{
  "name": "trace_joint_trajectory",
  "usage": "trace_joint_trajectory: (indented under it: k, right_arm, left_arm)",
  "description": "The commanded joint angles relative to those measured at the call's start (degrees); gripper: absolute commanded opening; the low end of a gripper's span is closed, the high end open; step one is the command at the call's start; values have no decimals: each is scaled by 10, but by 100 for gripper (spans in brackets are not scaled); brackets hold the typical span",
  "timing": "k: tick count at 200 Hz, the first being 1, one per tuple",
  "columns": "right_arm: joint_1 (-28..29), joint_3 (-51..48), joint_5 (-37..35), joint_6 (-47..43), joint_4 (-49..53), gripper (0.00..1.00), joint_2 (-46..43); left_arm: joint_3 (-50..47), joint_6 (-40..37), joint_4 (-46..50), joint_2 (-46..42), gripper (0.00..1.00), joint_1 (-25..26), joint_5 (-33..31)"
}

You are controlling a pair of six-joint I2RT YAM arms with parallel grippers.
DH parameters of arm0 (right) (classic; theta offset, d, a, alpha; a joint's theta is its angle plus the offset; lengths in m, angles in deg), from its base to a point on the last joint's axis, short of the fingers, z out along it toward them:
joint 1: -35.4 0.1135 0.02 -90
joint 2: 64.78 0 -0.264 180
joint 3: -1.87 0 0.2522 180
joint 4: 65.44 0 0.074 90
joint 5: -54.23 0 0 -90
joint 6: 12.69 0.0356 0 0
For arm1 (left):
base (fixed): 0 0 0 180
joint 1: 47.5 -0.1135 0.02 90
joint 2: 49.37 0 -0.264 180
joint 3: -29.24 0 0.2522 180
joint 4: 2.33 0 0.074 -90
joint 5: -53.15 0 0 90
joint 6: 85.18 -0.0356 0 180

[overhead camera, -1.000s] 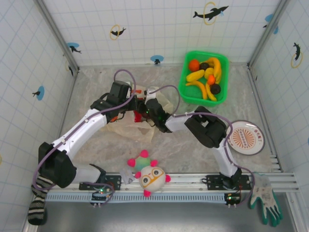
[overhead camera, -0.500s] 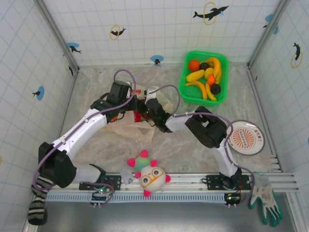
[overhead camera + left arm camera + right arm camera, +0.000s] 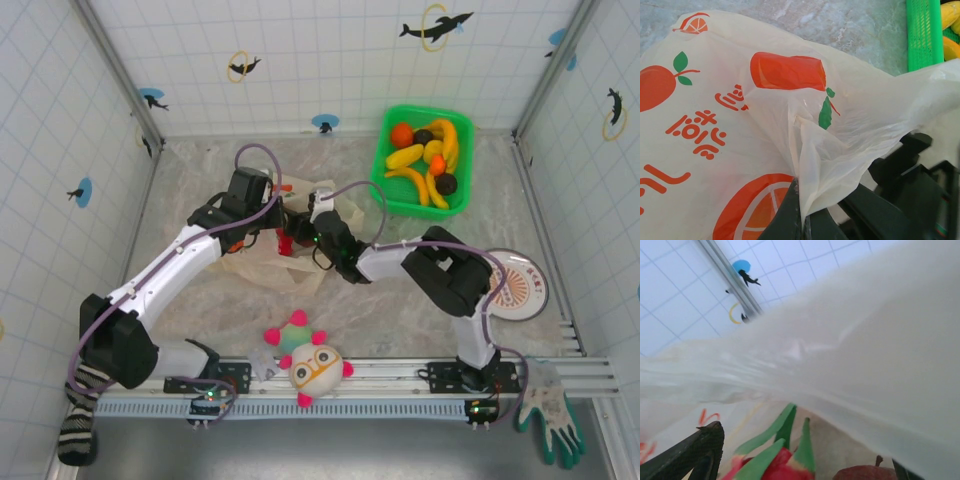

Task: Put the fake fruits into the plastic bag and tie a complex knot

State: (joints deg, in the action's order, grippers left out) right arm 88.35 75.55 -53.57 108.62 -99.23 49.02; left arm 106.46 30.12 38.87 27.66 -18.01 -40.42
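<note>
Left gripper [image 3: 802, 222]: my jaws are clamped on a fold of the plastic bag [image 3: 715, 100], raising it off the worktop [image 3: 190, 170].
Plastic bag: mid-worktop, between my two arms.
Right gripper [image 3: 802, 460]: inside the bag's mouth, my jaws spread wide, gripping nothing.
Inside the bag: a pink fruit [image 3: 776, 464] with green leaves and, I think, a red fruit [image 3: 865, 474] lie below those jaws.
Green basket [image 3: 378, 182]: far right, holding bananas [image 3: 405, 157] and other fruits.
</note>
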Motion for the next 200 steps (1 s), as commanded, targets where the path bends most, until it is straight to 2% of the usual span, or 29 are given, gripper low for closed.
trace_joint_trajectory:
  k: [1,24,76,143,200]
  right_arm:
    - [5,-23,6,38,-5,87,-60]
    - [12,-47,6,51,17,91,-94]
    - [10,-102,30,100,46,91,-168]
    - [2,-119,49,87,238,91,-317]
    - [-85,-71,57,-12,500,91,-452]
  left_arm:
    - [-4,-12,11,-3,0,-5,-9]
    - [-4,-11,10,-3,0,-6,-9]
    - [1,-9,8,-1,0,-5,-8]
    - [3,-11,5,-1,0,-5,-1]
    - [3,-14,-5,-2,0,-5,15]
